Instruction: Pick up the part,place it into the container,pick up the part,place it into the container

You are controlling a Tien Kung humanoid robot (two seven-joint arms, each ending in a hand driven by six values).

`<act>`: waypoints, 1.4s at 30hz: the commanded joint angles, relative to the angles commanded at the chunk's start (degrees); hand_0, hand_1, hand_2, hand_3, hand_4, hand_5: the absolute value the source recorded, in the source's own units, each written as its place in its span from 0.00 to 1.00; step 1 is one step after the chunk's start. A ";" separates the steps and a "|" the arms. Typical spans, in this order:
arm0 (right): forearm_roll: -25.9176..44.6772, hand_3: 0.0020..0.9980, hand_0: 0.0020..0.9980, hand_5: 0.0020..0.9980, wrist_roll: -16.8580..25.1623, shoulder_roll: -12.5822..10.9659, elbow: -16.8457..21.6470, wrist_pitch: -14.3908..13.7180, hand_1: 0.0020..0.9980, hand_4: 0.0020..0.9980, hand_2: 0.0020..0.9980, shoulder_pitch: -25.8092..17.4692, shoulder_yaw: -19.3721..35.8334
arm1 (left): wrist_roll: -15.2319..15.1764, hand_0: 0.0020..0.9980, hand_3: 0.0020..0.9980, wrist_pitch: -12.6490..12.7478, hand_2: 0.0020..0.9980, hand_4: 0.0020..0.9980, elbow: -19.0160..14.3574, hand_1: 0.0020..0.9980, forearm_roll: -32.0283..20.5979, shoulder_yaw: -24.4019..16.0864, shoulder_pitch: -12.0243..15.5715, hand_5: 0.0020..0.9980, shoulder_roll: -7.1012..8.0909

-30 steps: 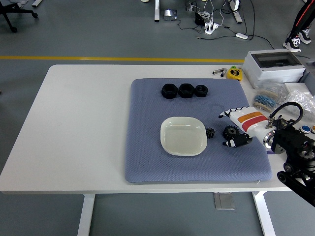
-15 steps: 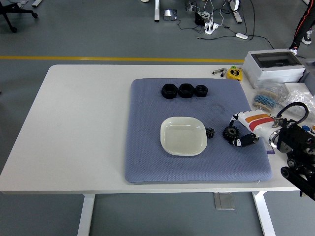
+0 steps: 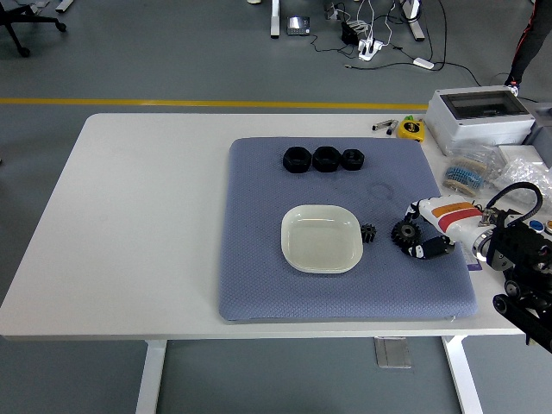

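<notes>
A large black gear [image 3: 402, 232] lies on the blue mat [image 3: 259, 285], right of a small black gear [image 3: 369, 232]. The cream square dish [image 3: 321, 239] sits empty mid-mat, just left of the small gear. My right hand [image 3: 415, 231], white with orange and red stripes, comes in from the right. Its fingers [image 3: 414, 210] curl over the large gear and its thumb closes in from below. The gear still rests on the mat. The left hand is out of view.
Three black ring-shaped parts [image 3: 325, 159] stand in a row at the mat's back. A yellow tape measure [image 3: 411, 128], a grey box [image 3: 479, 117] and bags of small parts [image 3: 470, 172] crowd the table's right edge.
My right hand's fingers went from spread to curled around the large gear, and the hand shifted slightly right and down. Gears and dish stayed in place.
</notes>
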 joint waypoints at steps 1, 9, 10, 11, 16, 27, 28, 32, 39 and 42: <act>0.17 0.50 0.21 0.35 0.10 0.02 -0.01 -0.18 0.41 0.74 0.50 -0.08 -0.03 | 0.03 0.69 0.63 -0.02 0.76 0.65 0.00 0.70 0.14 -0.08 0.01 0.64 0.00; 0.25 0.45 0.00 0.35 0.69 -0.43 1.73 -1.79 0.11 0.75 0.30 -0.93 0.83 | 0.17 0.69 0.63 -0.06 0.76 0.65 0.04 0.70 0.94 -0.54 0.17 0.64 0.00; 0.07 0.45 0.00 0.35 0.69 -0.54 2.13 -1.97 0.11 0.75 0.30 -1.04 1.06 | 0.18 0.69 0.63 -0.06 0.76 0.65 0.05 0.70 1.05 -0.58 0.19 0.64 0.00; -0.14 0.45 0.00 0.35 0.70 -0.71 2.70 -2.20 0.11 0.75 0.30 -1.17 1.37 | 0.19 0.69 0.63 -0.06 0.76 0.65 0.06 0.70 1.17 -0.62 0.20 0.64 -0.01; -1.53 0.45 0.00 0.29 0.51 -1.62 6.71 -3.72 0.05 0.82 0.20 -1.68 3.28 | 0.25 0.69 0.63 -0.09 0.76 0.65 0.11 0.70 1.77 -0.89 0.32 0.64 0.02; -3.61 0.49 0.00 0.23 -0.09 -1.77 18.74 -7.40 0.00 0.86 0.08 -1.71 4.26 | 0.07 0.69 0.63 -0.05 0.76 0.65 0.16 0.70 1.46 -0.51 0.21 0.64 0.09; -3.79 0.49 0.00 0.23 -0.09 -1.40 19.31 -7.53 0.00 0.86 0.08 -1.39 3.69 | 0.06 0.69 0.63 -0.05 0.76 0.65 0.16 0.70 1.40 -0.49 0.21 0.64 0.09; -4.52 0.49 0.00 0.23 -0.44 0.37 20.03 -7.32 0.00 0.86 0.08 0.16 1.31 | 0.02 0.69 0.63 -0.07 0.76 0.65 0.13 0.70 1.29 -0.35 0.16 0.64 0.16; -6.71 0.60 0.00 0.46 -2.37 3.42 17.63 -3.59 0.00 1.00 0.09 3.05 -2.52 | -0.15 0.69 0.62 0.01 0.75 0.65 0.12 0.69 0.97 -0.05 0.04 0.64 0.32; -7.12 0.60 0.00 0.46 -2.76 4.17 16.65 -2.14 0.00 1.00 0.09 3.52 -3.22 | -0.20 0.69 0.62 0.05 0.75 0.65 0.12 0.69 0.92 0.04 -0.03 0.64 0.36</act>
